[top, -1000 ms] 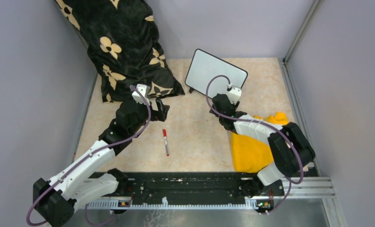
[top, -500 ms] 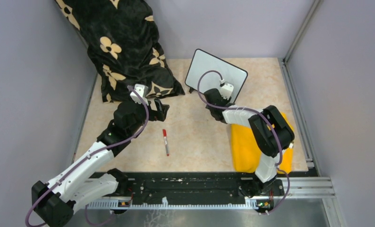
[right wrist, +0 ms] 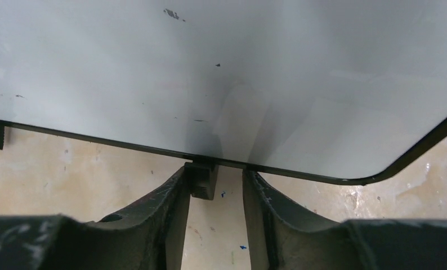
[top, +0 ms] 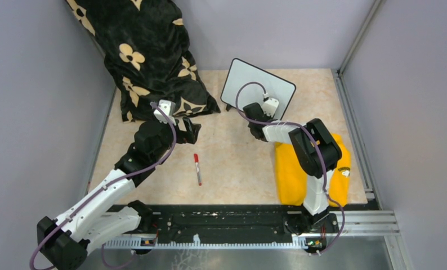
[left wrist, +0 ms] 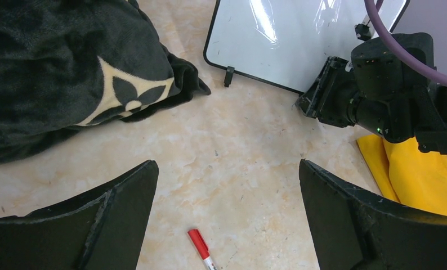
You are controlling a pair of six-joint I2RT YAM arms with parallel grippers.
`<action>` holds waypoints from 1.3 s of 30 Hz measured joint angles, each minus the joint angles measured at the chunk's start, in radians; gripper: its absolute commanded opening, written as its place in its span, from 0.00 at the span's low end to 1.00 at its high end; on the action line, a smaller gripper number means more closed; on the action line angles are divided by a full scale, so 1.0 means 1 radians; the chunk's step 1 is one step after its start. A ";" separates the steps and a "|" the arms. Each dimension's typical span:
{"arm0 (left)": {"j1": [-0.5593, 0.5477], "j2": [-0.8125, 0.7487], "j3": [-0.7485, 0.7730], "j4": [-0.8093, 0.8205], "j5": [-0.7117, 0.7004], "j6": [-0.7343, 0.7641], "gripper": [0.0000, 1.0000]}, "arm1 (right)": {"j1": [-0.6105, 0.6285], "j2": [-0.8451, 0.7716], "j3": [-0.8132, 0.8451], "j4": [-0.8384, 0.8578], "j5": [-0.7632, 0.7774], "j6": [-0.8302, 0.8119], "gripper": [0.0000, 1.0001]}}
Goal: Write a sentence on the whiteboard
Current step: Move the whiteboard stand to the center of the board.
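Black fingers of the right gripper [right wrist: 217, 194] have drawn closer together over the last second, and they now stand a narrow gap apart on either side of a small black foot [right wrist: 201, 181] at the lower edge of the whiteboard [right wrist: 210, 73]. The foot sits against the left finger with a sliver of space on the other side, so we judge it not yet clamped. In the same second that arm has lowered its gripper toward the table at the lower edge of the board, which stands tilted at the far side of the table [top: 232, 163] and is blank apart from a few specks. We read this as taking hold of the board by its foot, to steady it or pull it nearer before any writing. Our left gripper [left wrist: 228, 169] has stayed spread wide, hovering above the red marker [left wrist: 201, 248], which lies untouched on the table, apart from the board. Beyond it lies the black flowered blanket [top: 148, 50]. Picking up the marker and writing are both still ahead of us.
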 measured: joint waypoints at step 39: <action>0.000 0.053 0.000 0.000 -0.002 0.000 1.00 | 0.170 -0.429 -0.471 0.060 -0.140 -0.336 0.00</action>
